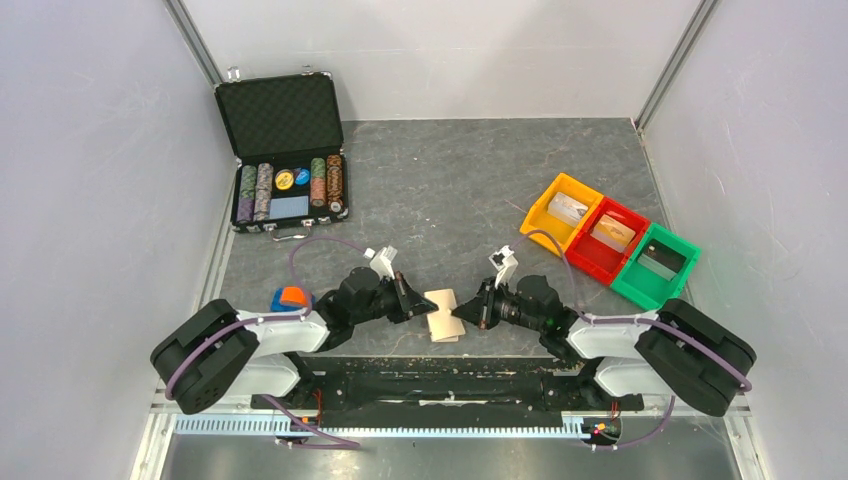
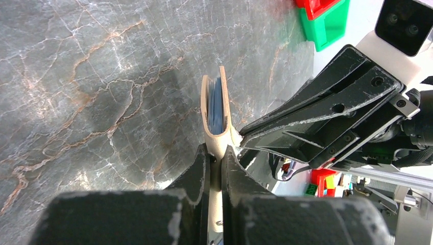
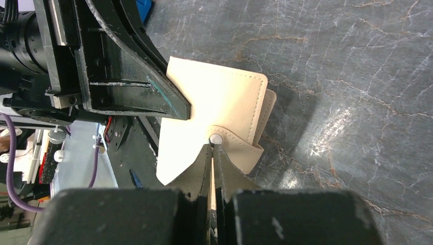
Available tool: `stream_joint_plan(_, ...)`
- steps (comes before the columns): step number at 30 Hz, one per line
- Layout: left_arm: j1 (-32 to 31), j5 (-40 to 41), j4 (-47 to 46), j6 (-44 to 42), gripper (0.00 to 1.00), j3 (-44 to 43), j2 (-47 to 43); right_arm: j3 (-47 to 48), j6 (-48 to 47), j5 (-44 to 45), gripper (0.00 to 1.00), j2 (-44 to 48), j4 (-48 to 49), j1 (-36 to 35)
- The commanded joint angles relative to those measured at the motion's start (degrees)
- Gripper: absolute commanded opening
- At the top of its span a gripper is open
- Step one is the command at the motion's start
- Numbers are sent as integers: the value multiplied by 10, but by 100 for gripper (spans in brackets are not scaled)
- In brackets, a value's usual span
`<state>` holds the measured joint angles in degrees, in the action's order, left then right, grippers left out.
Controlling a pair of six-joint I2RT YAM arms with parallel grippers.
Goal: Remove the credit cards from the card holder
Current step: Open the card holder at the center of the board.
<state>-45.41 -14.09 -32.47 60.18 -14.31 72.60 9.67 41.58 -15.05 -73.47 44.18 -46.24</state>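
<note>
presently the card holder (image 1: pixel 441 314) sits low in the centre of the top view, held between the two grippers over the near edge of the table (image 1: pixel 450 170). it appears clear of the surface and throws a shadow on the stone pattern in the right wrist view. seen edge-on from the left wrist, its two tan covers stand slightly apart, with the blue lining (image 2: pixel 216 107) showing between them. the credit cards cannot be made out inside it.

left gripper (image 1: pixel 415 300): jaws clenched on the tan edge of the card holder, one finger on each face. right gripper (image 1: pixel 470 312): jaws pinched tight on the small tab (image 3: pixel 232 148), just below its metal stud. the two grippers face each other, fingertips near but apart, with the holder spanning between them.

further out, a small blue and orange object (image 1: pixel 291 297) lies just beside the left arm. a black chip case (image 1: pixel 285 150) stands open at the upper left of the top view, with rows of chips in its tray. right of centre, a yellow bin (image 1: pixel 562 212), a red bin (image 1: pixel 608 238) and a green bin (image 1: pixel 655 265) stand touching in a diagonal row. each holds something too small to identify.
</note>
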Motion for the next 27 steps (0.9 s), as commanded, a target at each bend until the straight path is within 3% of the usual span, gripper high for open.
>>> stream_joint_plan(1, -1, 13, 17, -4, 2, -7, -1, -14, -10, 10, 0, 21, 18, 21)
stream_joint_plan(15, -1, 30, 68, -33, 4, -23, -11, -24, -43, 33, 0, 44, -42, 53)
stream_joint_plan(23, 0, 104, 254, -101, 59, -103, -59, -23, -46, 18, 0, 87, -70, 53)
stream_joint_plan(27, -1, 138, 363, -135, 70, -152, -77, -27, -30, 7, 0, 110, -65, 53)
